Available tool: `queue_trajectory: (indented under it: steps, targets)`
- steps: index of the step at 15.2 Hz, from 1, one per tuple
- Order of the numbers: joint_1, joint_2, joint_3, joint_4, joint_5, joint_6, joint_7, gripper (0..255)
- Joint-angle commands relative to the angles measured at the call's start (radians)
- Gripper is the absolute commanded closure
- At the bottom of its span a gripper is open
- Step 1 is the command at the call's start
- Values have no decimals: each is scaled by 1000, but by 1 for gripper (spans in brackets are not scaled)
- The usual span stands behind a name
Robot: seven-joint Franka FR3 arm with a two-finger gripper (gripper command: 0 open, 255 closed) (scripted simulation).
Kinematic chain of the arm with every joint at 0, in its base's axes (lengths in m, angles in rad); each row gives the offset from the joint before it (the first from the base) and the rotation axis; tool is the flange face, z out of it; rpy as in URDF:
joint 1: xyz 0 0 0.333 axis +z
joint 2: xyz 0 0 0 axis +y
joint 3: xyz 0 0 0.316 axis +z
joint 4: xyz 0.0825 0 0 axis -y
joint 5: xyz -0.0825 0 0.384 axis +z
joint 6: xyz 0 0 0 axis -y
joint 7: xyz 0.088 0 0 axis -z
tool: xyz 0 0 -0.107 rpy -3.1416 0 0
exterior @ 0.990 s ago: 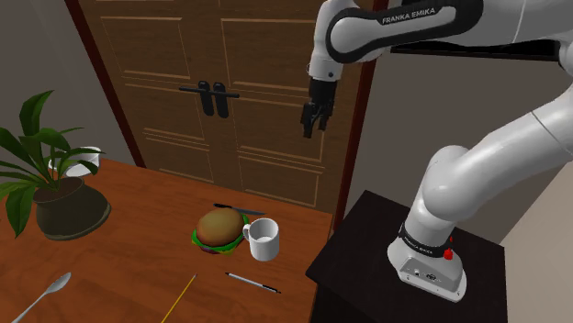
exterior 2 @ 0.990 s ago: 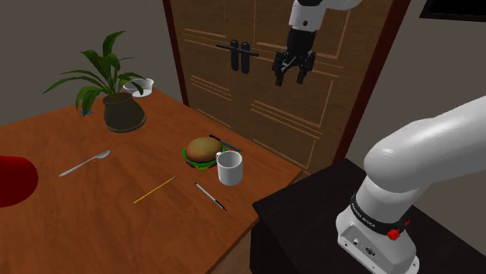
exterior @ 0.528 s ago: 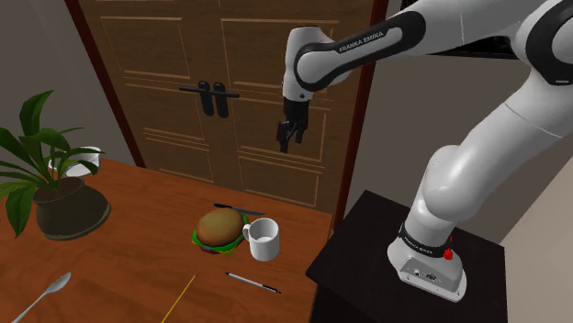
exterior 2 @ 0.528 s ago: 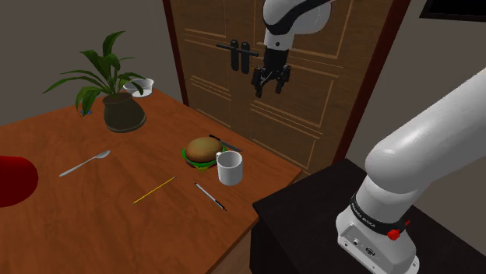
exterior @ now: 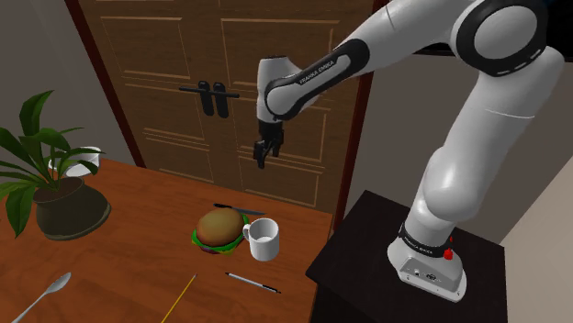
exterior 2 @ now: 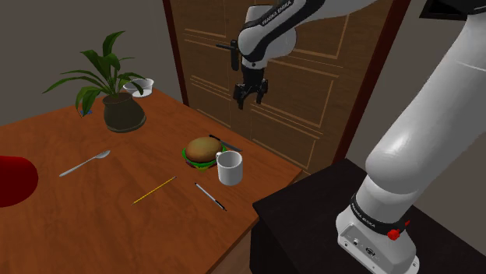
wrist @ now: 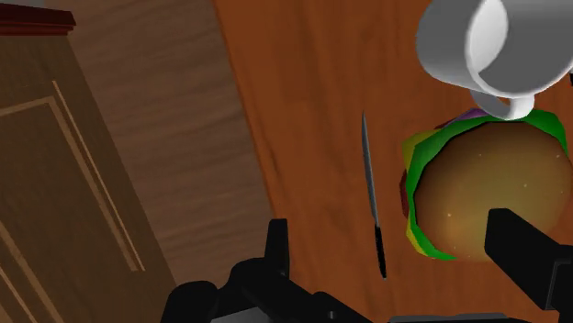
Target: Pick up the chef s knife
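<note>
The chef's knife (exterior: 237,209) is thin, with a grey blade and a dark handle. It lies flat on the wooden table (exterior: 138,229) along its far edge, just behind a burger (exterior: 219,227). The knife (exterior 2: 226,143) sits between the burger and the doors in the second exterior view. My black gripper (exterior: 261,161) hangs in the air well above the knife, in front of the doors, and is open and empty. It is also high over the knife as the second exterior view shows the gripper (exterior 2: 248,102). In the wrist view the fingers (wrist: 275,246) stand wide apart, with the knife (wrist: 372,197) lying between them far below.
A white mug (exterior: 261,239) stands touching the burger on the stand's side. A pen (exterior: 252,283), a yellow stick (exterior: 181,298) and a spoon (exterior: 41,295) lie nearer the front. A potted plant (exterior: 55,188) stands at the shoulder view's left. Brown double doors (exterior: 230,92) rise right behind the table.
The arm has swung the gripper toward the shoulder view's left and lower, from beside the door frame to a spot over the knife. The fingers stay open. The table things have not moved.
</note>
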Motion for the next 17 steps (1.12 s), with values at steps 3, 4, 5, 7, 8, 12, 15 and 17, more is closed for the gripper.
queue_trajectory:
  steps: [3,4,5,7,8,12,15,17]
  targets:
    - [14,153,16,87,-47,74,24,0]
    - [18,192,19,113,-60,88,30,0]
    - [23,230,20,139,-74,101,37,0]
    - [35,307,21,196,-102,123,51,0]
    - [42,346,20,227,-116,132,58,0]
    - [73,501,12,362,-169,155,81,0]
    - [99,619,2,479,-203,158,92,0]
    - [117,699,-5,566,-221,154,96,0]
